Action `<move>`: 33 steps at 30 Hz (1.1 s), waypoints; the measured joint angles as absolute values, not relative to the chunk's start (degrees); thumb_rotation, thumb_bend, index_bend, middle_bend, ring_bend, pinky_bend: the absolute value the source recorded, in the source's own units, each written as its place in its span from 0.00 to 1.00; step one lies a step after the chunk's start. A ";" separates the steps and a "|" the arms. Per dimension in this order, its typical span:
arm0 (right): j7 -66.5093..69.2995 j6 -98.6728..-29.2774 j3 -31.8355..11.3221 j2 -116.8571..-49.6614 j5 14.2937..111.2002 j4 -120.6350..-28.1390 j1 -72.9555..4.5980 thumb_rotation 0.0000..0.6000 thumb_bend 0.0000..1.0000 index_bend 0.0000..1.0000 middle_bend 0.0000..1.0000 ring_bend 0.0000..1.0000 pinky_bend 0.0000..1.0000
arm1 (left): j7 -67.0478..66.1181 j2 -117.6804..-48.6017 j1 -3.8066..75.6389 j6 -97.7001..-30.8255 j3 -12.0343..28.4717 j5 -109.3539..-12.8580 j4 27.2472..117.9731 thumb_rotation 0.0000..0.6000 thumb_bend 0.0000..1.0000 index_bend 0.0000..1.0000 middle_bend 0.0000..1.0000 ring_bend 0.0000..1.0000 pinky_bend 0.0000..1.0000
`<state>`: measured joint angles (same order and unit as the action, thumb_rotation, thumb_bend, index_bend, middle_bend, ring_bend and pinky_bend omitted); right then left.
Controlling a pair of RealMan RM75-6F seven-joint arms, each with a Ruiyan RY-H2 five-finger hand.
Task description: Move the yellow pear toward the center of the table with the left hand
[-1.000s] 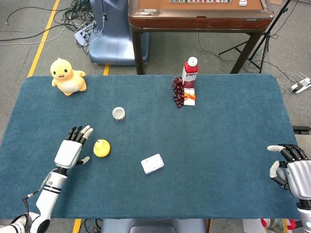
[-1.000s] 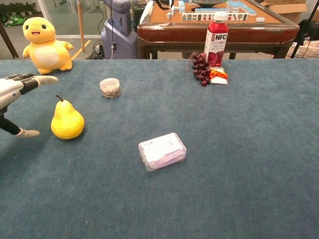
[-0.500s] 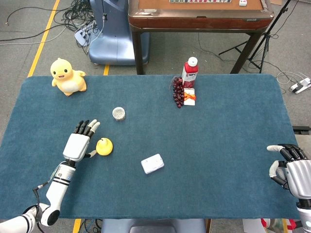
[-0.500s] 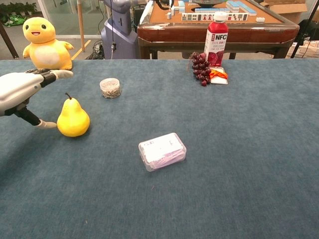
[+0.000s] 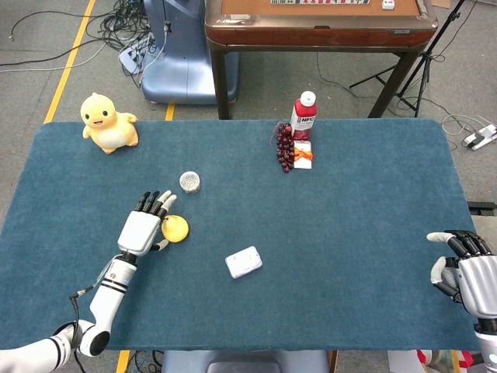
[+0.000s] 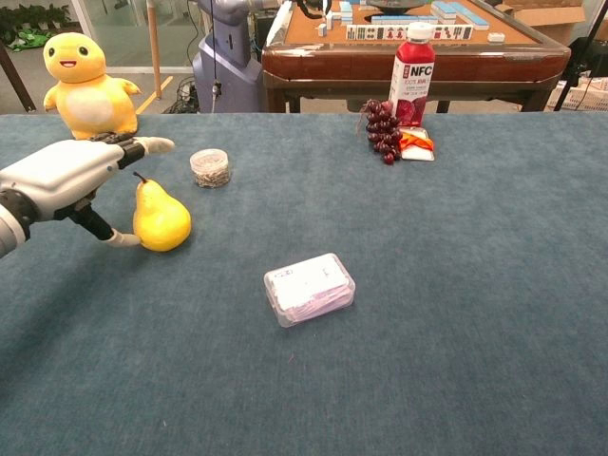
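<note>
Now pear [image 6: 161, 220] upright, stem up

The left robot hand [image 5: 142, 231] covers the left side of the yellow pear [image 5: 175, 228] in the head view. The right robot hand [image 5: 464, 272] is cut off by the head view's right edge and does not appear in the chest view. The contents of the small round container [image 6: 210, 167] are too small to identify.

Left hand [image 5: 144, 228] reaches flat over the table [image 5: 357, 194], fingers straight and spread, thumb low. Right hand [image 5: 463, 268] hovers at the table's right edge, fingers curled.
</note>
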<state>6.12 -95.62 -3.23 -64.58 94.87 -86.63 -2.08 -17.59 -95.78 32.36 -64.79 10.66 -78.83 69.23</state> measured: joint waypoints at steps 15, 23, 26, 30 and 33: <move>6.90 -95.85 -3.31 -64.20 94.85 -86.69 -1.99 1.00 0.23 0.57 0.37 0.25 0.26 | -22.54 -97.84 35.16 -64.98 11.22 -77.39 69.92 1.00 0.00 0.00 0.00 0.00 0.05; 6.72 -96.04 -3.17 -64.19 95.24 -86.77 -1.93 1.00 0.23 0.57 0.37 0.25 0.26 | -24.10 -94.65 33.77 -67.15 10.29 -77.37 72.05 1.00 0.00 0.00 0.00 0.00 0.05; 6.43 -95.95 -3.13 -64.30 95.34 -86.80 -1.98 1.00 0.23 0.57 0.37 0.25 0.26 | -24.06 -94.09 33.73 -66.68 10.49 -76.46 71.21 1.00 0.00 0.00 0.00 0.00 0.05; 6.20 -95.51 -3.18 -64.39 95.07 -86.81 -2.12 1.00 0.23 0.57 0.37 0.25 0.26 | -23.78 -94.05 34.14 -65.79 10.98 -75.36 69.29 1.00 0.00 0.00 0.00 0.00 0.05; 6.15 -95.31 -3.22 -64.39 94.92 -86.82 -2.21 1.00 0.23 0.57 0.37 0.25 0.26 | -23.06 -94.63 34.55 -65.30 11.93 -73.88 68.14 1.00 0.00 0.00 0.00 0.00 0.05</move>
